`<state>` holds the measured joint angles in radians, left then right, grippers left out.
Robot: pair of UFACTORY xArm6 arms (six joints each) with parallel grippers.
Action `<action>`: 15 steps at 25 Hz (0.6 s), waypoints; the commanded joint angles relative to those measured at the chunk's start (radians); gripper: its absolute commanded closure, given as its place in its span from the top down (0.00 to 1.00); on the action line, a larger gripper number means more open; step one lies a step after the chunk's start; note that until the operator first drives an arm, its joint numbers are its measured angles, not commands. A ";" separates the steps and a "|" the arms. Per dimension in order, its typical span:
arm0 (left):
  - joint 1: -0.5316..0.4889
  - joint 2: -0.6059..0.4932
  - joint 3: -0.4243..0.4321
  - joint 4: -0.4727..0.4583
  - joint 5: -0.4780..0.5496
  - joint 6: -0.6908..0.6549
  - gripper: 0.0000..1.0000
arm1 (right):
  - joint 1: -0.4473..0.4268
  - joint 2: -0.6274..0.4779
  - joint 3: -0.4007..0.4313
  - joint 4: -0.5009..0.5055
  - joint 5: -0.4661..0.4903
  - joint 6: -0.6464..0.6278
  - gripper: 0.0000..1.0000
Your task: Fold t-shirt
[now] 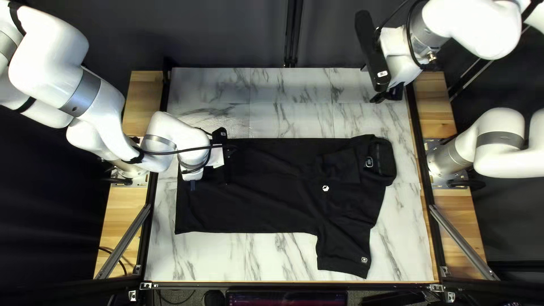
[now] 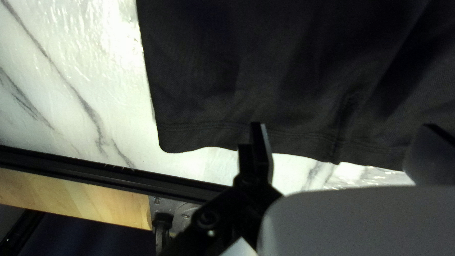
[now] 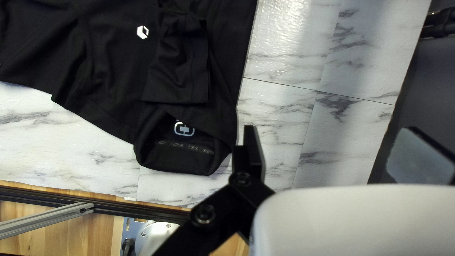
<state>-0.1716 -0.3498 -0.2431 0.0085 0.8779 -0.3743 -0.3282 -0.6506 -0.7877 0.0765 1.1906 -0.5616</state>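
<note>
Over the worktop's (image 1: 283, 258) left part, the left gripper (image 1: 211, 174) is held above the hem end of the black t-shirt (image 1: 266, 192). In the left wrist view its fingers (image 2: 261, 149) are spread wide, the hem running across the gap, nothing gripped. Near the far right corner, the right gripper (image 1: 389, 95) is raised, also parted wide and without a hold; marbled surface is seen between its fingers (image 3: 253, 147), the collar (image 3: 182, 159) near one of them.

The t-shirt is laid lengthwise, hem toward the worktop's left edge, collar toward its right edge. One sleeve (image 1: 341, 166) is turned in over the chest, close to a small white mark (image 1: 325, 188); the other sleeve (image 1: 344, 252) is stretched toward the near edge.
</note>
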 commanded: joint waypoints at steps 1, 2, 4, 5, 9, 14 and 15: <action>0.009 0.001 0.004 -0.002 -0.003 0.005 0.02 | 0.000 0.000 0.000 0.000 0.000 0.000 1.00; 0.010 0.002 0.004 -0.002 -0.003 0.006 0.02 | 0.000 0.000 0.000 0.000 0.000 0.000 1.00; 0.012 0.005 0.006 -0.003 -0.007 0.008 0.02 | 0.000 0.000 0.000 0.000 0.000 0.000 1.00; 0.013 0.006 0.010 -0.004 -0.012 0.008 0.01 | 0.000 0.000 0.000 0.000 0.000 0.000 1.00; 0.000 0.000 0.023 -0.015 -0.022 0.001 0.00 | 0.000 0.000 0.000 0.000 0.000 0.000 1.00; -0.013 -0.002 0.023 -0.022 -0.024 -0.006 0.00 | 0.000 0.000 0.000 0.000 0.000 0.000 1.00; -0.015 -0.002 0.022 -0.022 -0.023 -0.007 0.00 | 0.000 0.000 0.000 0.000 0.000 0.000 1.00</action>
<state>-0.1834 -0.3518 -0.2200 -0.0119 0.8549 -0.3790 -0.3282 -0.6506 -0.7877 0.0765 1.1906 -0.5616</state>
